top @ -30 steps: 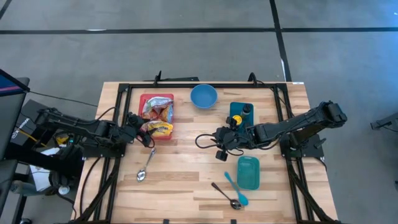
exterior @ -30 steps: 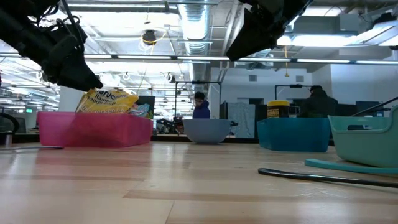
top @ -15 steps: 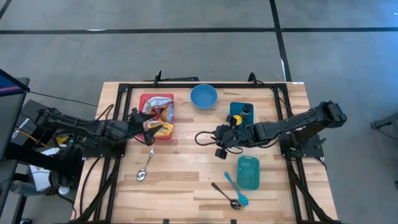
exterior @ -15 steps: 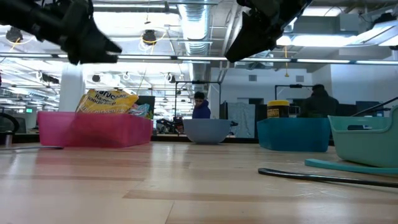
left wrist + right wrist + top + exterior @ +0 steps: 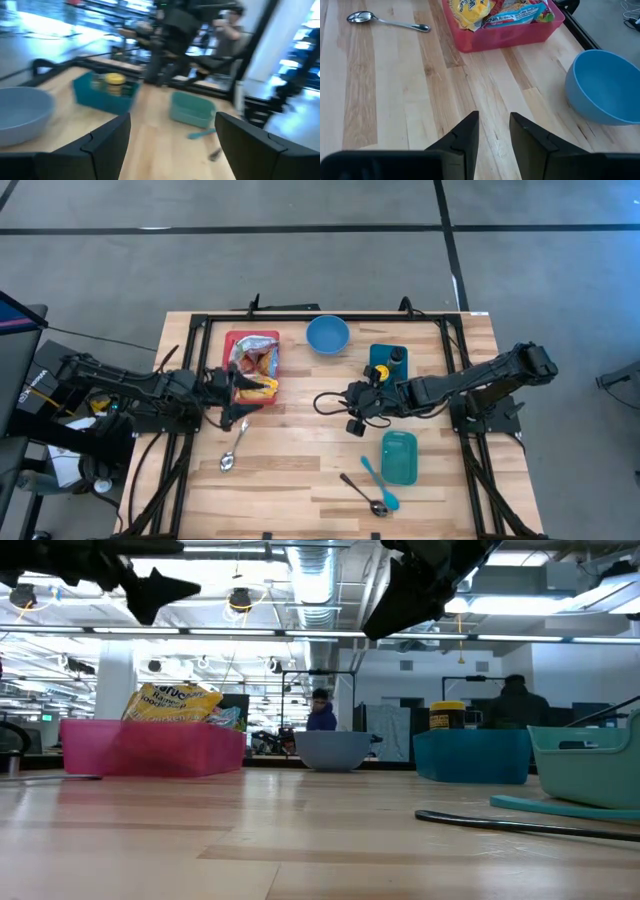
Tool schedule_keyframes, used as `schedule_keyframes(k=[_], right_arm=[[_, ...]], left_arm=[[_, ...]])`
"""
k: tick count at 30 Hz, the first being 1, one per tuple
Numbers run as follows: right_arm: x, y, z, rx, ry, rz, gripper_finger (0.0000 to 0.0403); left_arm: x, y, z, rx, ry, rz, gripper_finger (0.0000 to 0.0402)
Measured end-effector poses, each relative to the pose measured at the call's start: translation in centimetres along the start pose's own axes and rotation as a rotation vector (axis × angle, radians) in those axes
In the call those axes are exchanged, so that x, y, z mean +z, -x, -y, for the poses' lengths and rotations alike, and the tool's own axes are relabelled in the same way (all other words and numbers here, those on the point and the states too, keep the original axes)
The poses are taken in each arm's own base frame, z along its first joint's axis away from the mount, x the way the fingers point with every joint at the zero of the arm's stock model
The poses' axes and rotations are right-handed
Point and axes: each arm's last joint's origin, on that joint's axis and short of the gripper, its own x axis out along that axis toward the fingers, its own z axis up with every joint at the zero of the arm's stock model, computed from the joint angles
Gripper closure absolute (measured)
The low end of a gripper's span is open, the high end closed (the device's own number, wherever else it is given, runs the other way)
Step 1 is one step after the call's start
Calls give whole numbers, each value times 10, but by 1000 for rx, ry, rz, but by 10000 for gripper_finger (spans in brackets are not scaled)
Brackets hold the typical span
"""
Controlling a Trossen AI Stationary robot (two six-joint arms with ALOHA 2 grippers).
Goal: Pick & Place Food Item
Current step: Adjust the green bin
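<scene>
A pink tray stands at the far left of the table, its base flat on the wood. It holds noodle packets, with a yellow one on top at its near end. My left gripper hangs level above that near end, open wide with nothing between its fingers. It shows high over the tray in the low view. My right gripper hovers over the table's middle, slanting down toward the tray. It is open by a narrow gap and holds nothing.
A blue bowl sits at the far middle. A teal tray with a yellow-capped bottle is at the far right, and a teal container lies nearer. One spoon lies left of centre; a second spoon and a teal scoop lie near the front edge.
My left gripper has risen from the yellow packet at the tray's near end. It has tipped from pointing down to level and stays open. The packets lie in the tray as before.
</scene>
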Motion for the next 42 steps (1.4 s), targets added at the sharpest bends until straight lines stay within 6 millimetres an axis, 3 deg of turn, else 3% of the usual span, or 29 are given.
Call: schedule_keyframes(k=[5,18,32,36,42], right_arm=[[-1,0,0,2,-46,-6,300],[-9,2,-7,185,-354,-160,300],[-51,38,-44,128,-505,-462,300],[-53,43,-49,138,-502,-464,300],[-54,43,-50,171,-254,-418,309]], left_arm=[[0,-2,4,-95,3,-8,115],[-6,-13,5,-97,3,-47,115],[-5,-13,5,-100,13,-37,115],[-5,-13,5,-100,13,-37,115],[-5,-13,5,-100,13,-37,115]])
